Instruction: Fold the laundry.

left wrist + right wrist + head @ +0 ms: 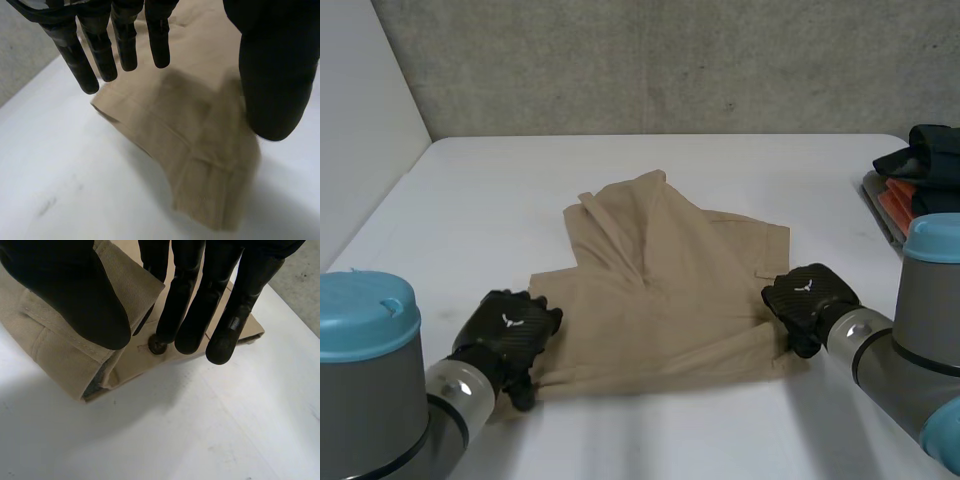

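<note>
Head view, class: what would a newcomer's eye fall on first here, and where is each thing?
A tan garment lies partly folded mid-table. The left robot hand is open at its near left corner, while the right robot hand pinches the fabric at its right edge. A pile of dark and orange clothes sits at the table's right edge.

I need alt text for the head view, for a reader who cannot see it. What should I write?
A tan garment lies partly folded on a white table, with the robot's left hand at its near left corner and the right hand at its right edge. A pile of dark clothes sits at the table's right side.
</note>
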